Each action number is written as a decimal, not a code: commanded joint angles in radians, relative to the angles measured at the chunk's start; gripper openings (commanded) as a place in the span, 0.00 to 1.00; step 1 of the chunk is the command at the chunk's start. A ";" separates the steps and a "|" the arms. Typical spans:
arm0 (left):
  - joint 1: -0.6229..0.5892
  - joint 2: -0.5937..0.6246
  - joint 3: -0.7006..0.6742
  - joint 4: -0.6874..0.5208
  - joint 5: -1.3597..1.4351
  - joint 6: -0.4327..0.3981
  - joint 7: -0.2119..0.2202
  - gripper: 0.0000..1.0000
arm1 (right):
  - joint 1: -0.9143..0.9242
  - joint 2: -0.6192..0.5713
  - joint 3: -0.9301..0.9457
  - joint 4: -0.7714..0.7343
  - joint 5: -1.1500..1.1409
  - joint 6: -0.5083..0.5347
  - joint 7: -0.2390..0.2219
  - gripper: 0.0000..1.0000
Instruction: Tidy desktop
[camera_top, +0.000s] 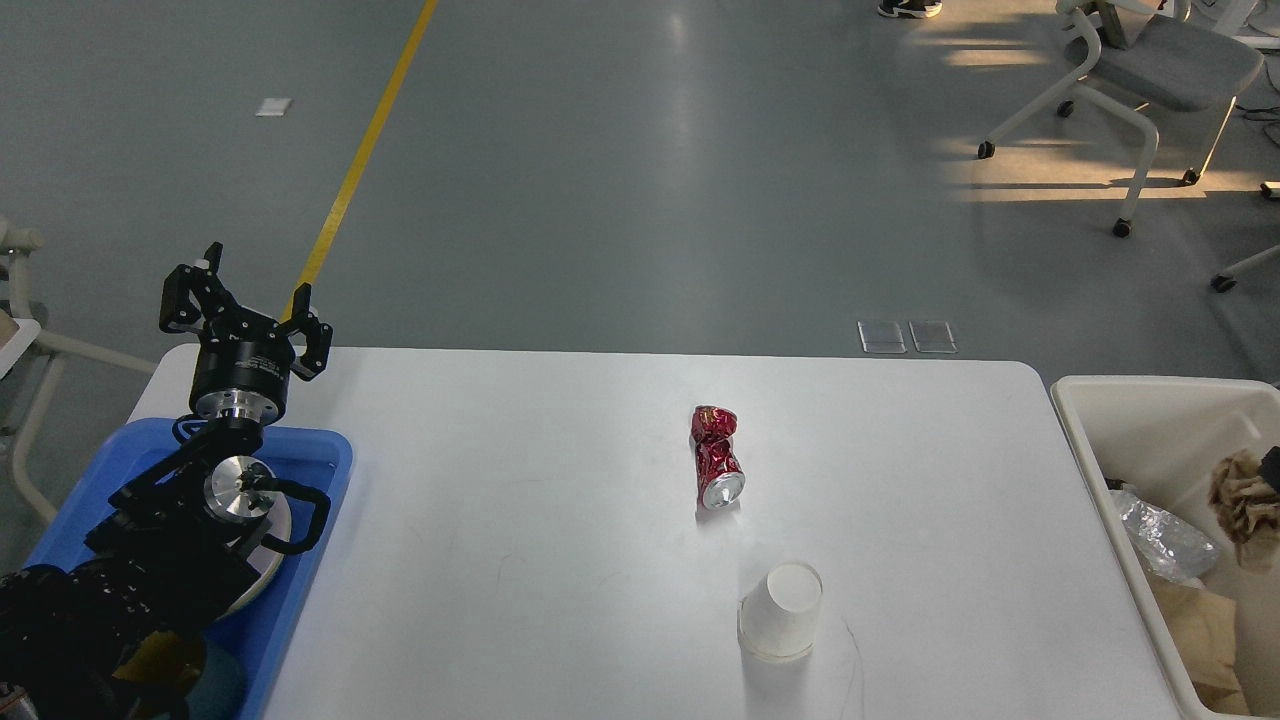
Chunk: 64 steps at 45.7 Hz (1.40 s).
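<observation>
The white desktop (520, 480) fills the middle of the head view. A crushed red can (717, 456) lies on its side near the centre. A white paper cup (781, 610) stands upside down in front of it. My left gripper (254, 274) is open and empty, raised over the table's far left corner, far from both. A crumpled brown paper (1241, 494) is over the cream bin (1150, 420) at the right. A small dark part (1272, 458) at the right edge touches its top; it may be my right gripper, and its jaws do not show.
A blue tray (310, 470) sits at the left edge under my left arm, with a round plate partly hidden. The bin also holds clear plastic wrap (1165, 540) and brown paper. Office chairs (1150, 60) stand on the floor far back right.
</observation>
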 joint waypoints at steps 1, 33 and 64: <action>0.000 0.000 -0.001 -0.001 0.000 0.000 0.000 0.97 | 0.001 -0.008 -0.001 0.002 0.001 0.000 0.000 0.95; 0.000 0.000 -0.001 0.001 0.001 0.000 0.000 0.96 | 0.635 -0.081 -0.368 0.094 -0.180 0.793 0.000 1.00; 0.000 0.000 0.001 -0.001 0.000 0.000 0.000 0.97 | 1.172 0.446 -0.374 0.138 -0.390 1.015 -0.003 1.00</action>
